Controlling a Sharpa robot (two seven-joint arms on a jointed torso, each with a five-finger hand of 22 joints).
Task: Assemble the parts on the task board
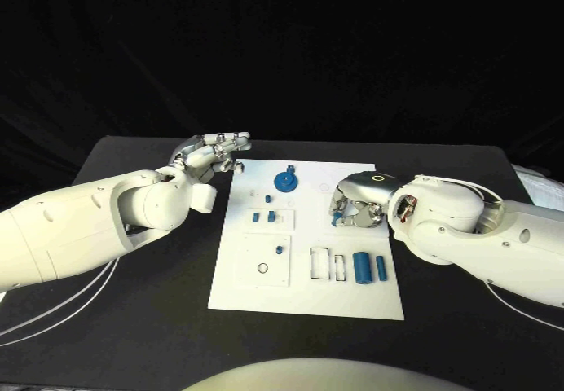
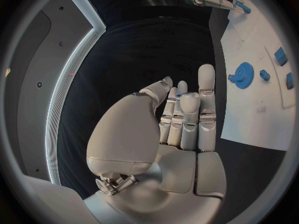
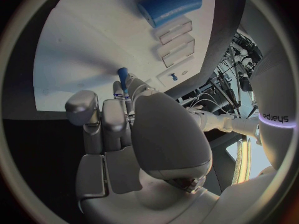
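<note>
A black table [image 1: 141, 326] holds a white task board [image 1: 308, 285] at the centre of the head view, running from the middle of the frame down toward the lower edge. The left hand [image 1: 212, 153] sits in the upper left of the frame, just beside the board's top left corner, its fingers stretched out close together and holding nothing; the left wrist view shows the same straight, empty fingers [image 2: 206, 97] over the dark table. The right hand [image 1: 356, 205] hangs over the board's right edge, right of centre, fingers curled downward and pinching a small blue peg [image 3: 122, 77] between the fingertips, the peg standing above the white board surface. A blue gear [image 1: 284, 179] lies near the top middle of the board. Below it, small blue pieces [image 1: 265, 217] sit in a square recess left of centre, and another small blue piece [image 1: 279, 250] stands lower down. Two blue cylinders [image 1: 369, 266], one thick and one thin, lie side by side in the board's lower right, next to empty rectangular slots [image 1: 319, 262].
</note>
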